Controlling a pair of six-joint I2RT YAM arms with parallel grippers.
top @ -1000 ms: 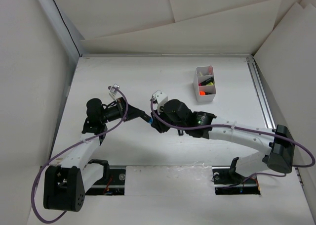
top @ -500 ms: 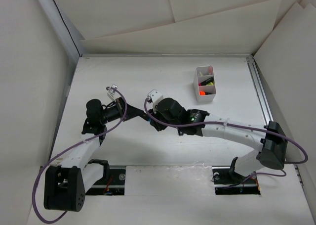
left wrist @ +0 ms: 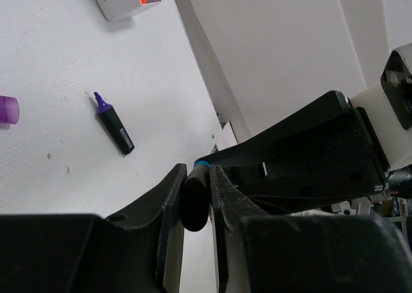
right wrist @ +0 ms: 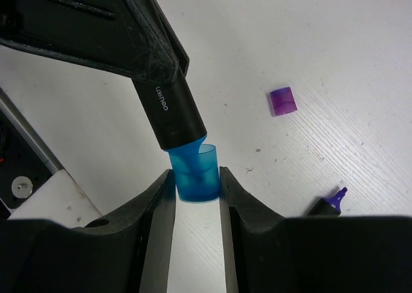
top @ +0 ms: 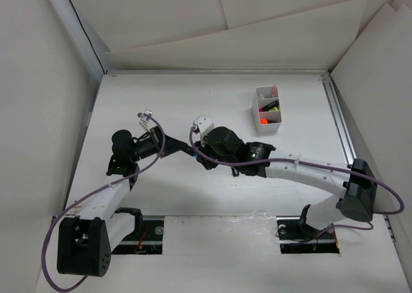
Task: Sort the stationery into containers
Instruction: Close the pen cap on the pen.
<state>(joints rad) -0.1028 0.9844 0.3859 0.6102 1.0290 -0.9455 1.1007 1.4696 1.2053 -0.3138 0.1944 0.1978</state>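
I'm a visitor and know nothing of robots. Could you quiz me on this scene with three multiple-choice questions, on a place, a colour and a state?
1. Where is the loose purple cap?
A) on the table
B) in the box
C) in a pincer

2. What colour is the cap in the right pincer?
A) orange
B) blue
C) green

3. The purple highlighter on the table is:
A) capped
B) uncapped
C) held

Answers: 1 A, it lies on the bare table. 2 B, the gripped cap is blue. 3 B, its purple tip is bare.

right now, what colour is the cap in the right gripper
Translucent blue; the cap shows best in the right wrist view.
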